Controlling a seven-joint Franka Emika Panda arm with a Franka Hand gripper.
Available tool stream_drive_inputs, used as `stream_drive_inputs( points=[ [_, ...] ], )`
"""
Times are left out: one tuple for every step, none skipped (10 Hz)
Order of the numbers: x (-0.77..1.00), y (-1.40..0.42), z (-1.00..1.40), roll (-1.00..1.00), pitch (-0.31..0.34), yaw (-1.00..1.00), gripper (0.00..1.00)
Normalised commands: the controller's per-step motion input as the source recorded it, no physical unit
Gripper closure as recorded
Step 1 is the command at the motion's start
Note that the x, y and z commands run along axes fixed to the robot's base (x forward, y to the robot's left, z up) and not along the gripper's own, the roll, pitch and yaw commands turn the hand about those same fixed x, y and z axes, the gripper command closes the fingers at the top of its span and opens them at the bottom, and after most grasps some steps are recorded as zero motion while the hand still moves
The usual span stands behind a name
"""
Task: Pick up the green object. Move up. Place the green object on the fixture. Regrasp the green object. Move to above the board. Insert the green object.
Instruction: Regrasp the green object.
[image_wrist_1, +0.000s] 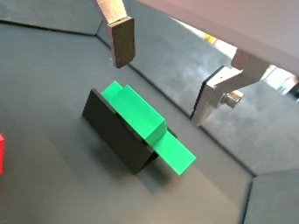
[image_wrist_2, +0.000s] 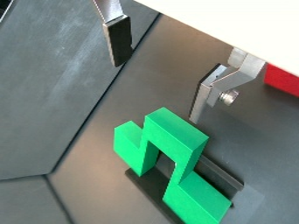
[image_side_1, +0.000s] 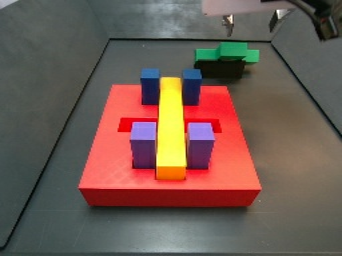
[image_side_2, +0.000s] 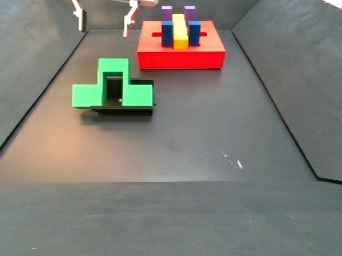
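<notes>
Now green object (image_wrist_2: 176, 153) rests on fixture (image_wrist_1: 117, 131); gripper (image_wrist_2: 176, 61) above, jaws wide, empty. We judge it rigid, light, slick; grasp flat sides.

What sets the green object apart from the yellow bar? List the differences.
The green object is notched and stepped; the yellow bar is one long straight bar. The green object rests on the black fixture on the floor; the yellow bar lies on the red board, between blue and purple blocks. The open gripper hangs above the green object; nothing hangs above the yellow bar. Both are bright, solid-coloured pieces.
</notes>
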Motion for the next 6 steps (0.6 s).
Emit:
stream_drive_inputs(
  points=[
    [0.00,-0.10,0.00,1.00,0.000,0.17,0.00],
    [0.09,0.00,0.00,0.97,0.000,0.25,0.00],
    [0.18,0.00,0.00,0.86,0.000,0.33,0.00],
    [0.21,0.07,0.00,0.67,0.000,0.38,0.00],
    [0.20,0.07,0.00,0.53,0.000,0.40,0.00],
    [0.11,0.16,0.00,0.02,0.000,0.33,0.00]
  ],
)
